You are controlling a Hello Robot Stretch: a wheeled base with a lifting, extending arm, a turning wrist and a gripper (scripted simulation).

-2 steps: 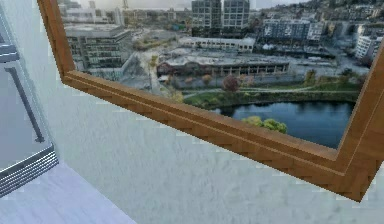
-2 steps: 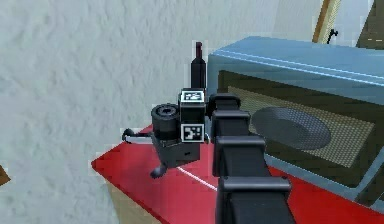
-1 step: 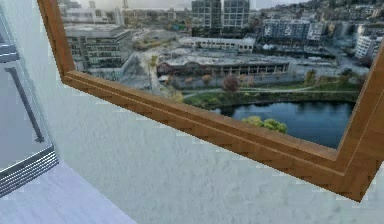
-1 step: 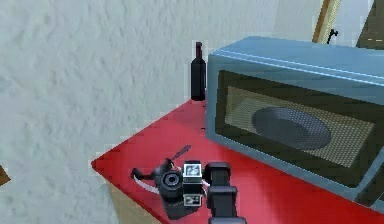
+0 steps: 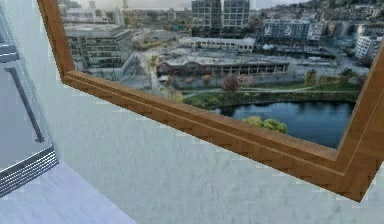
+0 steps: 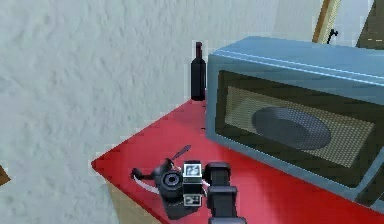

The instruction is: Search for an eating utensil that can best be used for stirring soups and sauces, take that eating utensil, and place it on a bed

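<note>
Claw (image 6: pixel 163 163) is picked out at the smooth red counter's (image 6: pixel 130 150) near edge, dark-bodied and thin-fingered. Whether anything is gripped cannot be told, nor where the stirring utensil lies. Beyond, a boxy blue-grey microwave (image 6: pixel 300 110) is noted, then a slim dark bottle (image 6: pixel 198 72) against the rough white wall (image 6: pixel 90 70).

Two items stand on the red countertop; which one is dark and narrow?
The slim dark upright bottle, standing beside the boxy blue-grey microwave oven, which is paler and far broader.
</note>
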